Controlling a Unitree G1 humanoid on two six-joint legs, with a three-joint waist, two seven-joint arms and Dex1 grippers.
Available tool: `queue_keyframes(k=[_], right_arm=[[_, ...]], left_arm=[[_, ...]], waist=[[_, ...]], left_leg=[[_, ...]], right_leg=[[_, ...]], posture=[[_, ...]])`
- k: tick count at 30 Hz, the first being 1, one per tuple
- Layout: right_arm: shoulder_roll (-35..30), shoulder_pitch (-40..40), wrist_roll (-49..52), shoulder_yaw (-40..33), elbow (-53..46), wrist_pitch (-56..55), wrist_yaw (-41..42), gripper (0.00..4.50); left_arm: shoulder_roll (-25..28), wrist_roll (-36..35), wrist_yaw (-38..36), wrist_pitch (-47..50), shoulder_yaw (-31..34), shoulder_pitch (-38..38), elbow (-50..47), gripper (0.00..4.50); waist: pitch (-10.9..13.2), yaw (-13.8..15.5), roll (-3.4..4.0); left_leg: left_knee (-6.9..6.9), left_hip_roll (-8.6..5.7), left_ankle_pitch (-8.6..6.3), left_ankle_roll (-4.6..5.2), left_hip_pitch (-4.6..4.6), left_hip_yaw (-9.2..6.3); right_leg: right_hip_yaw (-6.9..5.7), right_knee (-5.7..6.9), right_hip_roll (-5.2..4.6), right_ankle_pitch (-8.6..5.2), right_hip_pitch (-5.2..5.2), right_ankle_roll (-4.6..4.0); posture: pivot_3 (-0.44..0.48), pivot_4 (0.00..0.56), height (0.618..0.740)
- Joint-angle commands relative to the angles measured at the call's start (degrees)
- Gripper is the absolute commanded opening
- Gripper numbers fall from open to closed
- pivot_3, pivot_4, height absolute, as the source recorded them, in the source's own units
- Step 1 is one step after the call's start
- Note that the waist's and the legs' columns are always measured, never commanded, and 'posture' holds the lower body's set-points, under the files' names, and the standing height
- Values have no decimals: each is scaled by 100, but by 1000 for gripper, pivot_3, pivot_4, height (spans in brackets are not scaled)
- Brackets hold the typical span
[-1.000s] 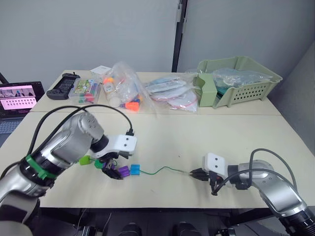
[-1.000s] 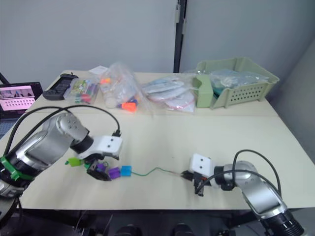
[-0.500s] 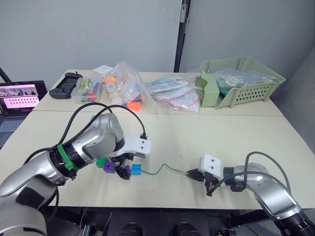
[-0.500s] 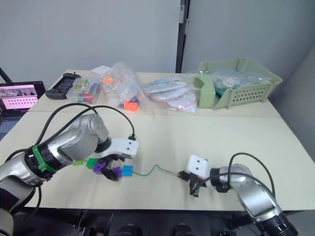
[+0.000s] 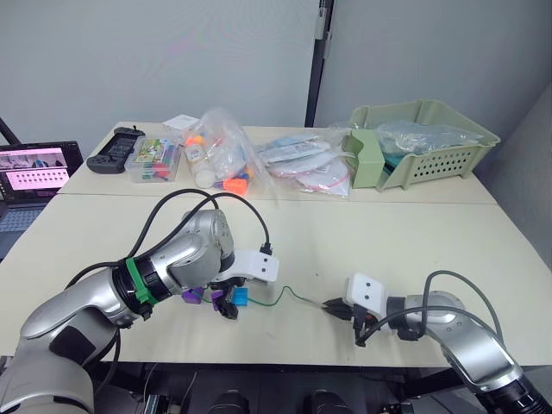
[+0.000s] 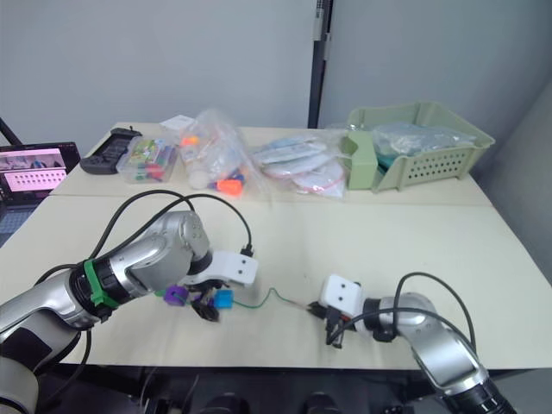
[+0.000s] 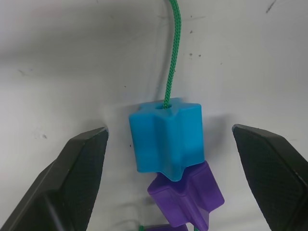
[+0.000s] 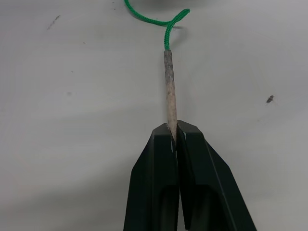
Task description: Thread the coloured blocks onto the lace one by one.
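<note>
So the blue block and a purple one are already on the lace, my right gripper pinches its stiff tip, left gripper wide open around them on the table.

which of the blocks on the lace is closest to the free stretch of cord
The blue block: the green lace enters its hole directly, between the open left gripper's fingers, while the purple block sits behind it.

- Left gripper has swept toward the robot's right along the table to the threaded blocks; blue block and purple block now sit closer to the right gripper.
- Right gripper has edged leftward.
- Lace span between the two is shorter, with more slack.
</note>
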Motion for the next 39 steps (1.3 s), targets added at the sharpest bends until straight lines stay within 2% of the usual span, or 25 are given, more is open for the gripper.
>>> queue_keyframes(k=[1, 2, 9, 10, 18, 22, 30, 39], right_arm=[[-32, -11, 63, -140, -230, 26, -39, 0], [-29, -3, 62, -142, -239, 35, -45, 0], [-32, 37, 73, -148, -296, 83, -74, 0], [-35, 39, 75, -151, -297, 83, -75, 0], [-277, 37, 66, -354, -88, -90, 58, 0], [-608, 219, 124, -745, 28, -222, 188, 0], [-1080, 814, 316, -1605, 121, -374, 342, 0], [-1177, 908, 342, -1644, 111, -424, 385, 0]], left_arm=[[-106, 53, -2, 52, -59, 19, 41, 4327], [-120, 56, 0, 57, -58, 34, 36, 3793], [-76, 95, -50, 51, -54, 121, -56, 1528], [-67, 95, -60, 52, -53, 125, -63, 1385], [156, 154, -90, -187, -12, 211, 23, 1385], [409, 175, -129, -278, 66, 349, -8, 1385], [1125, 525, 115, -1116, 485, 850, 720, 1385], [1495, 698, 69, -1422, 911, 1333, 740, 1385]], waist=[[0, 3, 0], [0, 5, 0], [0, -5, 0], [0, -5, 0], [0, -15, 0], [0, -42, 1], [-2, -180, 3], [-11, -233, 19]], left_leg=[[2, 0, 0, 0, 2, 0], [5, 0, 0, 0, 4, 0], [7, 1, 0, 0, 4, 0], [7, 1, 0, 0, 4, 0], [7, 1, -1, 1, 4, 0], [4, 4, -2, 4, 8, 0], [-3, 9, -4, 6, 40, 6], [-45, 22, -3, 7, 99, 17]], right_leg=[[0, 3, 0, 0, 2, 0], [0, 6, 0, 0, 3, 1], [0, 9, 1, -2, 3, 4], [0, 9, 1, -2, 3, 4], [0, 9, 1, -2, 3, 3], [1, 11, 4, -1, 2, 1], [8, 25, 10, -14, 19, 9], [40, 32, 37, -37, 41, 18]], posture=[[0, 150, 740], [0, 150, 740], [0, 150, 740], [0, 150, 740], [0, 150, 740], [0, 150, 740], [0, 150, 740], [0, 150, 740]])
